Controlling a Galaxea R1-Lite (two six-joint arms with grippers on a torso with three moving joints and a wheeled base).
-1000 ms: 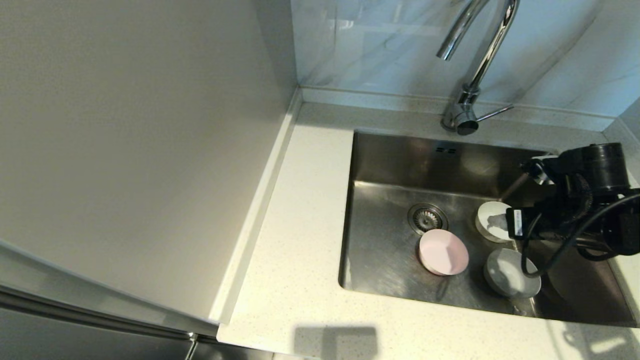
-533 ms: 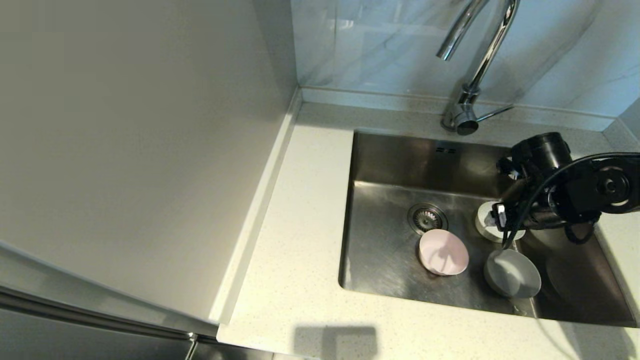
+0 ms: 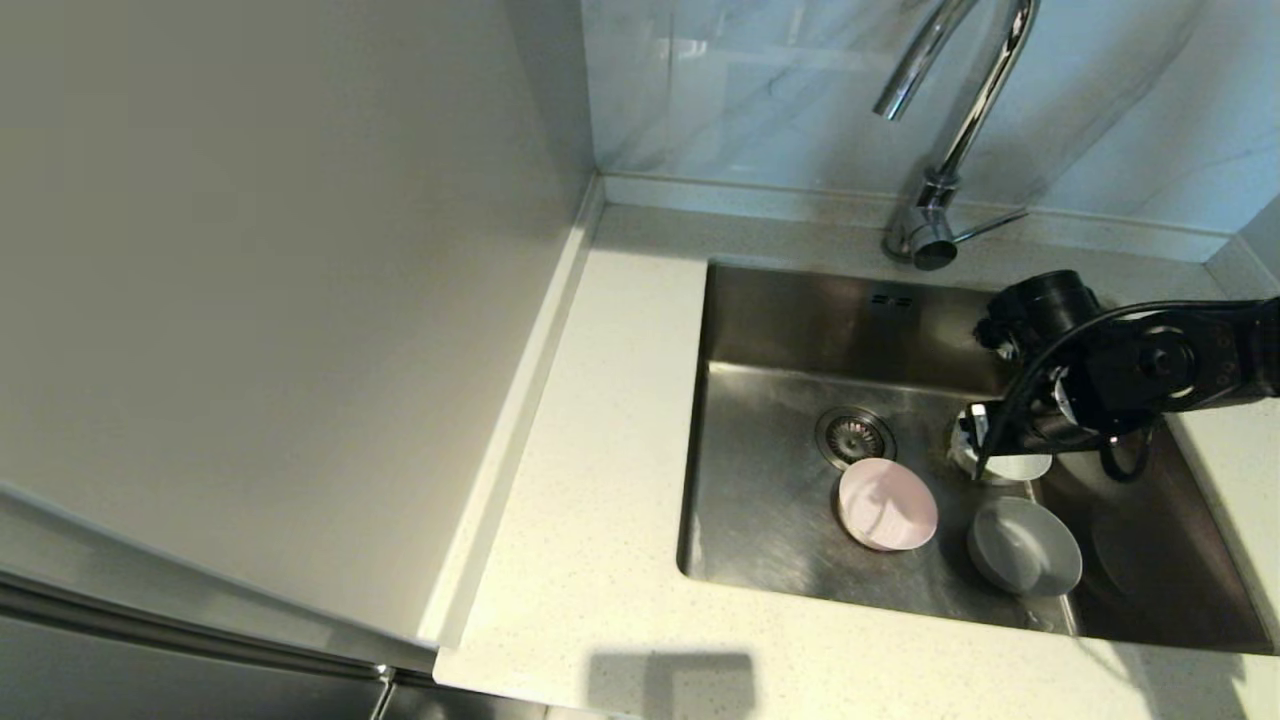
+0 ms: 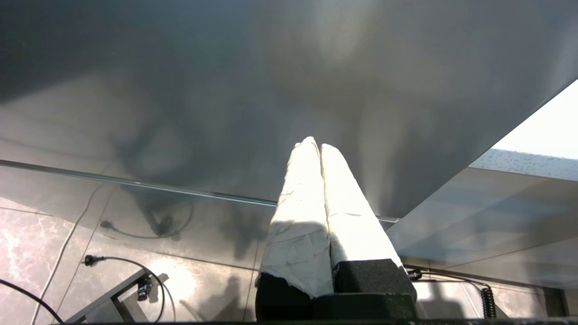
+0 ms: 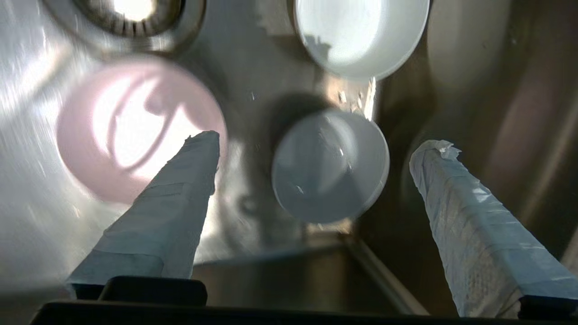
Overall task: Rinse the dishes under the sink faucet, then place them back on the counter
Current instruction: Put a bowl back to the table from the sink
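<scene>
Three bowls down in the sink [image 3: 780,330].
Right gripper [image 5: 316,149] over the white bowl [image 5: 361,36], fingers wide apart; pink bowl [image 3: 886,504] at 8 o'clock, grey bowl [image 3: 1023,546] at 6. Left gripper [image 4: 319,146] parked, fingers together.

I saw my right claw [image 5: 316,144] spread wide over the grey bowl [image 5: 330,166], pink bowl [image 5: 135,131] and sink wall [image 5: 496,90] crowding either side.

Sink [image 3: 780,330] right of centre frame, set in counter [image 3: 600,480]. Faucet [image 3: 945,120] behind it, upper right. Three bowls [image 3: 887,504] inside, lower right of drain strainer [image 3: 853,435]. Right gripper [image 5: 316,144] above them.
</scene>
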